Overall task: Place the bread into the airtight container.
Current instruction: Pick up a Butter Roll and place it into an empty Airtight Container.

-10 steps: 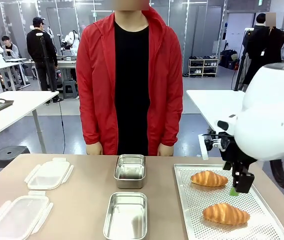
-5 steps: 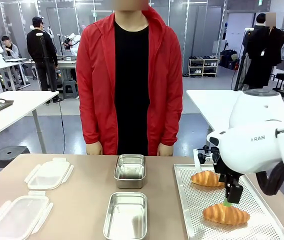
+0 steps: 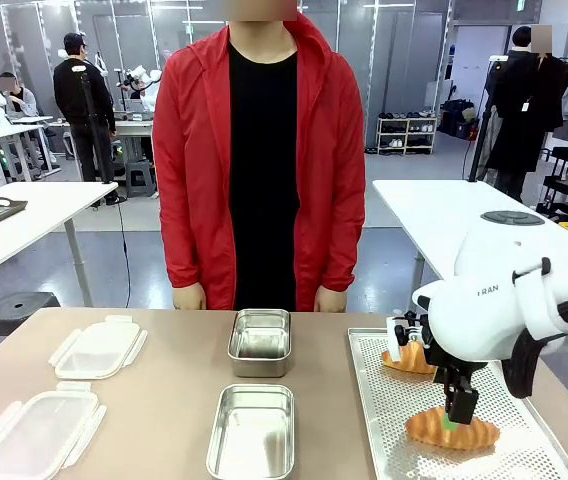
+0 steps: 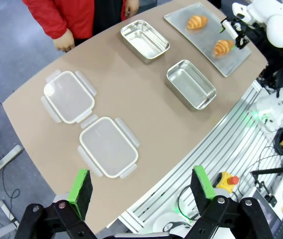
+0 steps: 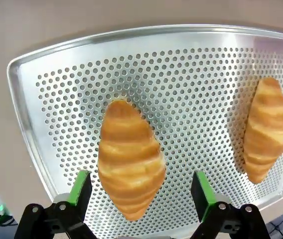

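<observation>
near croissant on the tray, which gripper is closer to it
Right. The right gripper straddles the near croissant on the perforated tray with open jaws. The left gripper hangs high beyond the table's opposite end, past the plastic lids.

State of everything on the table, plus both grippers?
Near croissant: on the tray, not gripped.
Far croissant: on the tray, untouched.
Near steel container: empty, lidless.
Far steel container: empty, lidless.
Far lid: flat on the table.
Near lid: flat on the table.
Left gripper: open, empty.
Right gripper: open, straddling the near croissant.
</observation>
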Motion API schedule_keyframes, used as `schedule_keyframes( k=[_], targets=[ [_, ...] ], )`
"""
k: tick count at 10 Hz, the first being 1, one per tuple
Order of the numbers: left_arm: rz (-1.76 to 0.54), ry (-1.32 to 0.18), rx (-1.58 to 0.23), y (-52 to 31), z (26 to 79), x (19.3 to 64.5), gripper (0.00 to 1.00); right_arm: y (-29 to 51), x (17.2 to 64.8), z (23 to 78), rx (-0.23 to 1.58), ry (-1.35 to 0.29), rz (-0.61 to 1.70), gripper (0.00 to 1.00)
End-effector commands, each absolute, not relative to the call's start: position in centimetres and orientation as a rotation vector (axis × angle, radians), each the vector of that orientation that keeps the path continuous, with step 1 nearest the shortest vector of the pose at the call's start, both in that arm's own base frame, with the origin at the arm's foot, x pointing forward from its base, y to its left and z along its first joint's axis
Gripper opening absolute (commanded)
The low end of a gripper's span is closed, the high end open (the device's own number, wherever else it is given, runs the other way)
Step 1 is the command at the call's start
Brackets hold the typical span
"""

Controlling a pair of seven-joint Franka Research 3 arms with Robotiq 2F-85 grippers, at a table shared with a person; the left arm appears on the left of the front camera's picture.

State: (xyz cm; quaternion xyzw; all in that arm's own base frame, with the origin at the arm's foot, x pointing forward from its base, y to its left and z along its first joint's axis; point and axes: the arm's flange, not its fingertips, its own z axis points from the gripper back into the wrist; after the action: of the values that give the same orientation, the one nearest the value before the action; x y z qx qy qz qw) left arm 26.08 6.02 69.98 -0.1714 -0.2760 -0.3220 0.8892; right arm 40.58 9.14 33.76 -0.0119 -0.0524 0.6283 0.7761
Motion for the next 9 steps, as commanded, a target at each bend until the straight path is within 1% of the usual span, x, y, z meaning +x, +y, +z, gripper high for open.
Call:
schedule_keyframes(
  k=[1, 6, 7, 8, 9],
  targets=[
    [-0.682, -0.577, -0.361, 6.0, 70.1, 26.1, 1.0, 6.9, 33.6, 29.9, -0.025, -0.127, 1.377, 1.0],
    [-0.682, -0.577, -0.361, 6.0, 70.1, 26.1, 1.0, 6.2, 33.7, 27.1, -0.006, -0.086, 1.353, 1.0],
    [-0.682, -0.577, -0.361, 6.0, 70.1, 26.1, 1.0, 6.3, 33.8, 27.1, 0.006, -0.099, 1.343, 1.0],
    [-0.682, -0.577, -0.361, 6.0, 70.1, 26.1, 1.0, 6.3, 33.8, 27.1, 0.008, -0.098, 1.351, 0.96],
    [-0.682, -0.577, -0.361, 6.0, 70.1, 26.1, 1.0, 6.2, 33.8, 27.1, 0.004, -0.094, 1.358, 0.82]
  ],
)
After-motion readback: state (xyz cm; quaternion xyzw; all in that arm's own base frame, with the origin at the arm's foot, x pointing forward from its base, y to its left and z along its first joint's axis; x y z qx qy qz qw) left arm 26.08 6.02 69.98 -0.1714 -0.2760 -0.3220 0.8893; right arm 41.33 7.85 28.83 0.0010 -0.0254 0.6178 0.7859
